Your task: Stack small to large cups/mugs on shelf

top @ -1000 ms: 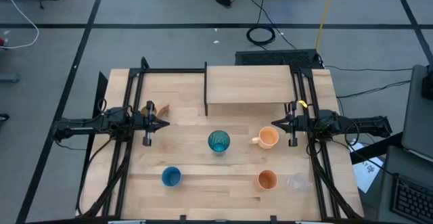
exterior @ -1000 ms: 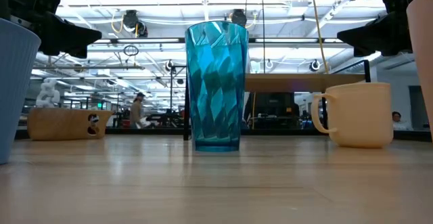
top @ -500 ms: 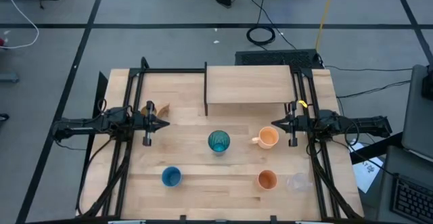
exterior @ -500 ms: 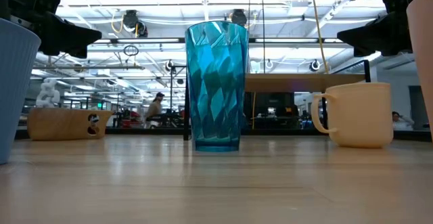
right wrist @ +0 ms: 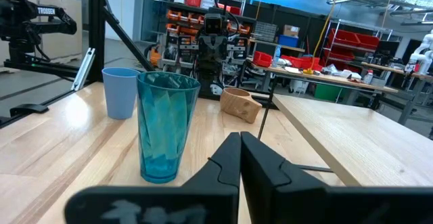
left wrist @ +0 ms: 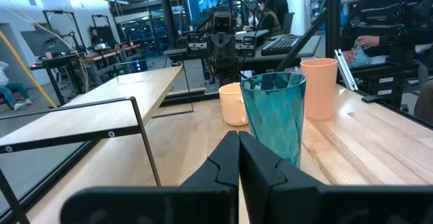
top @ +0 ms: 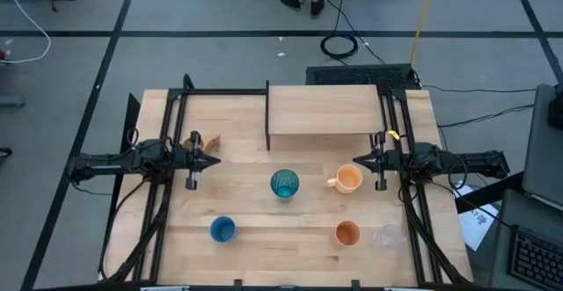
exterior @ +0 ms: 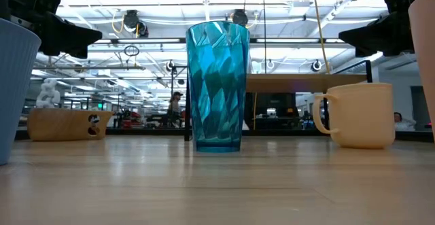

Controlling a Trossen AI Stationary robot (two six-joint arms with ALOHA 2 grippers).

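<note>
The shelf [top: 321,111] stands at the table's far middle. On the tabletop stand a teal tumbler [top: 284,184] in the middle, an orange handled mug [top: 349,178] to its right, a blue cup [top: 223,229] at near left, and an orange cup [top: 347,233] beside a clear handled cup [top: 385,236] at near right. A brown wooden mug [top: 211,140] stands upright at far left. My left gripper [top: 217,161] hovers shut at the table's left, pointing level at the tumbler [left wrist: 274,116]. My right gripper [top: 354,160] hovers shut just right of the orange mug.
Black frame rails [top: 167,194] run along both table sides under the arms. Bare tabletop lies between the cups and in front of the shelf. People and workbenches show in the room beyond the table.
</note>
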